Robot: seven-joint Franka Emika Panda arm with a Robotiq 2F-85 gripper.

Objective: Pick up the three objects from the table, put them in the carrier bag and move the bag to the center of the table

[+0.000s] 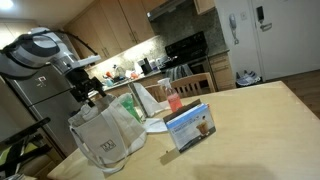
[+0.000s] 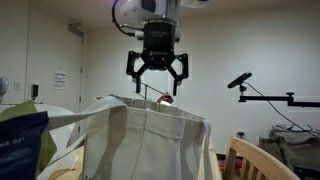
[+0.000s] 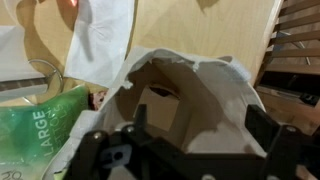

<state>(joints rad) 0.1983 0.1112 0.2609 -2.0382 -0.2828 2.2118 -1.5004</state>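
The whitish carrier bag (image 1: 105,138) stands upright near the table's edge, with its dark logo facing one camera. My gripper (image 2: 157,72) hangs open just above the bag's mouth (image 2: 150,125), with nothing between its fingers. In the wrist view the gripper (image 3: 198,120) looks straight down into the bag (image 3: 215,95). A tan shape (image 3: 158,95) shows inside, and I cannot tell what it is. A light-blue carton (image 1: 190,127) picturing a drink stands on the table (image 1: 250,130) beside the bag. Its edge also shows in an exterior view as the carton (image 2: 20,140).
A pink-red bottle (image 1: 174,100) stands behind the carton. A green packet (image 3: 40,125) leans against the bag, next to white paper (image 3: 100,40). Wooden chairs (image 3: 295,50) line the table's side. The kitchen counters (image 1: 140,70) lie beyond the table.
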